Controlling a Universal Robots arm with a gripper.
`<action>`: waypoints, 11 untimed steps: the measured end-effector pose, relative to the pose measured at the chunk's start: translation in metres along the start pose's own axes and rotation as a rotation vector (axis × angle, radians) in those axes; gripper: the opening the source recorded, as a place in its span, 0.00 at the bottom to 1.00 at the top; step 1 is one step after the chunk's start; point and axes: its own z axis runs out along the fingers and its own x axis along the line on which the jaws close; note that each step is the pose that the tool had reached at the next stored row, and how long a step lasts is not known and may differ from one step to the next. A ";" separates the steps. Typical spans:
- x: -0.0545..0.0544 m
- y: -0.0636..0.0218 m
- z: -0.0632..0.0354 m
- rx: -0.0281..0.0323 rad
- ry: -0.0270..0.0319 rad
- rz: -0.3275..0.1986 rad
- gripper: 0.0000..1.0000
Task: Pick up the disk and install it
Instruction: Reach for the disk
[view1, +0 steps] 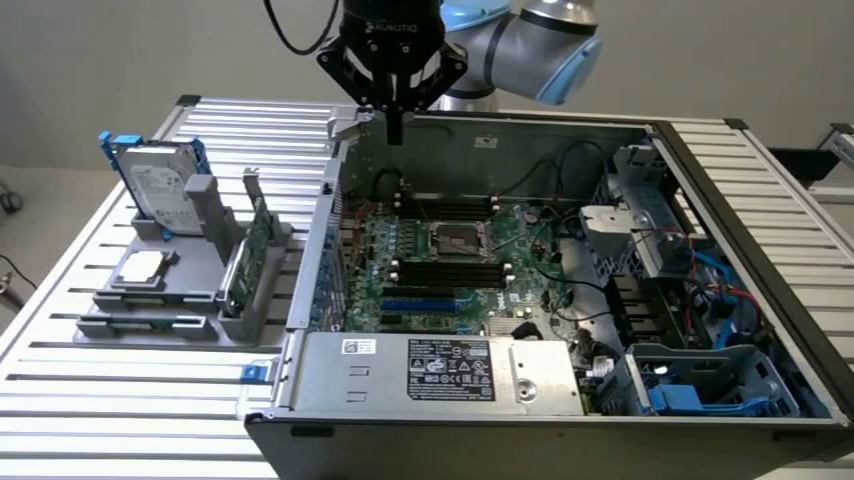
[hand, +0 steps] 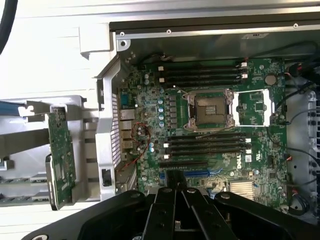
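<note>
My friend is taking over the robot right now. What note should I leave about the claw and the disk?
The claw: shut, empty, above the open grey computer case, over its green motherboard.
Disk: the silver-grey metal hard drive in its blue plastic bracket stands upright in the grey holder at the exterior view's left, apart from the claw.
Done: nothing yet.
Left: picking up the disk and installing it.

Legible: "ROBOTIQ" in white on the black body of the gripper (view1: 395, 138); "DELL" in white on the green motherboard (hand: 243, 161) near the memory slots; print on the power supply housing (view1: 454, 372) sticker and the disk (view1: 158, 190) label too small to read.
</note>
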 end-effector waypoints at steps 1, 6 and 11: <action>0.000 0.0000 -0.0003 -0.0004 -0.0003 0.000 0.11; 0.007 0.0000 0.0005 0.0000 -0.0005 0.000 0.11; 0.030 0.0049 0.0050 -0.0003 -0.0032 0.000 0.11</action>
